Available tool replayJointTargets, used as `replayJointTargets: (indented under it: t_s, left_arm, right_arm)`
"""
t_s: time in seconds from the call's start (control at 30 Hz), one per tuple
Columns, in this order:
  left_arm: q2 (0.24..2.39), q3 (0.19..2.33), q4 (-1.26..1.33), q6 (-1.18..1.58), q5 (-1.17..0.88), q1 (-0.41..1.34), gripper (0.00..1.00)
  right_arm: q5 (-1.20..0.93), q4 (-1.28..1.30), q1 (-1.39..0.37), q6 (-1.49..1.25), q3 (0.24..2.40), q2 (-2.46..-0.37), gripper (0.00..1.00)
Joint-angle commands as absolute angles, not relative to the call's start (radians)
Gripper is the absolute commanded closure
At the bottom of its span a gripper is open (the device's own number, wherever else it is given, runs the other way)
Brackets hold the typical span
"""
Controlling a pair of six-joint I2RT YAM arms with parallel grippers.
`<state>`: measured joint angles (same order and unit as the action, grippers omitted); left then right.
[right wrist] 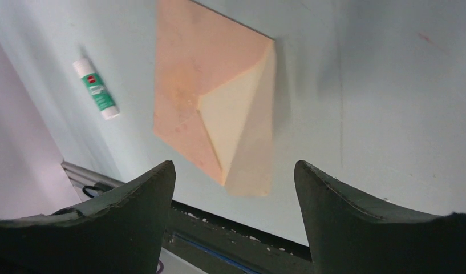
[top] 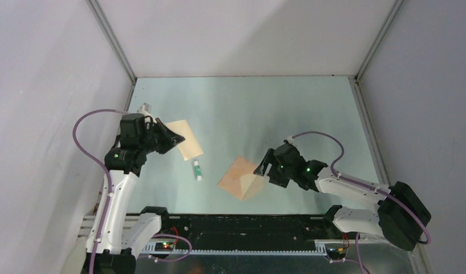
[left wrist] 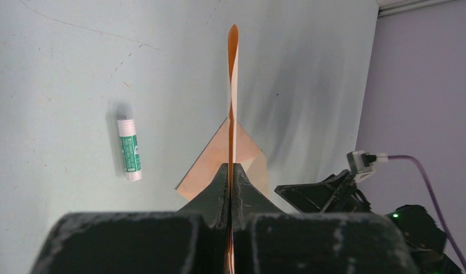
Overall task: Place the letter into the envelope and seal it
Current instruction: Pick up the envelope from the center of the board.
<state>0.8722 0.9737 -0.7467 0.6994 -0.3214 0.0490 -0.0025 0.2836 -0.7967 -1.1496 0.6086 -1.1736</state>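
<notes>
Beside envelope (top: 240, 178), right tool (top: 263, 164) (agape).

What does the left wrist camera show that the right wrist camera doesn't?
Only the left wrist: the letter, edge-on, pinched in the shut left gripper. Only the right wrist: the envelope unblocked, flap open, and a dark rail along the bottom. Both: the envelope, the glue stick and the right gripper.
</notes>
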Motion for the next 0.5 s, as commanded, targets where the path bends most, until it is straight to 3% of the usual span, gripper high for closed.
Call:
replayJointTargets:
  t_s: [0.0,0.17,0.47]
  left_arm:
    - [0.856,0.955,-0.715,0.706,-0.335,0.045,1.00]
    - [0.851,0.948,-0.721,0.706,-0.337,0.047,1.00]
    - [0.837,0.936,-0.706,0.726,-0.324,0.047,1.00]
  right_arm:
    - [0.095,0.184,-0.843,-1.315,0.560,-1.199,0.20]
    - [0.077,0.139,-0.856,-1.362,0.533,-1.240,0.24]
    - [0.020,0.012,-0.905,-1.439,0.527,-1.375,0.40]
